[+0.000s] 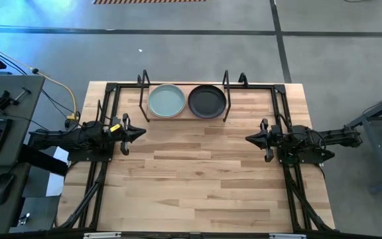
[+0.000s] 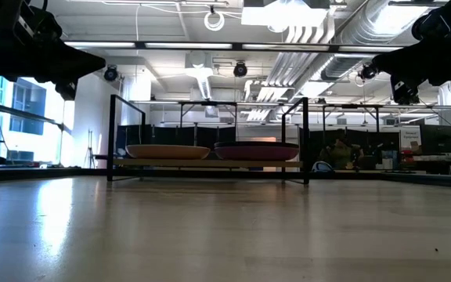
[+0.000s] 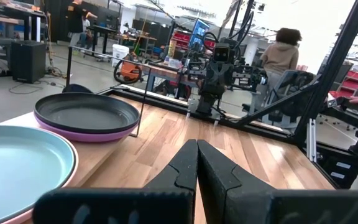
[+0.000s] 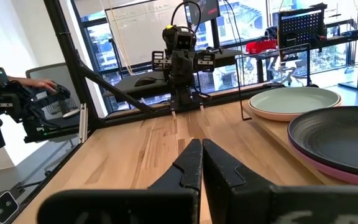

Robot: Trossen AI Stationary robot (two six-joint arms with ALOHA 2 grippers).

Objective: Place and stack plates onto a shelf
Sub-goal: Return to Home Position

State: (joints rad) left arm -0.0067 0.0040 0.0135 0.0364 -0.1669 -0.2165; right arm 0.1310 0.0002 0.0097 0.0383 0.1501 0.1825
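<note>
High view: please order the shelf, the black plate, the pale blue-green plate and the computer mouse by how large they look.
1. The shelf, clearly the largest.
2. The pale blue-green plate and the black plate look equal; no ranking between them.
3. The computer mouse, the smallest.

Light wooden table (image 1: 197,179) of glued strips, seen from above and from its own surface level. Black metal rails (image 1: 278,101) run along its left and right sides. A shelf (image 1: 186,115), a pale wooden board in a black wire frame with upright loops, stands at the middle of the far edge. Two plates rest directly on the board, side by side and just apart: a pink plate (image 2: 167,151) on the left and a purple plate (image 2: 255,150) on the right. A pale blue plate (image 1: 166,101) lies on the pink one, a black plate (image 1: 207,101) on the purple one.
</note>
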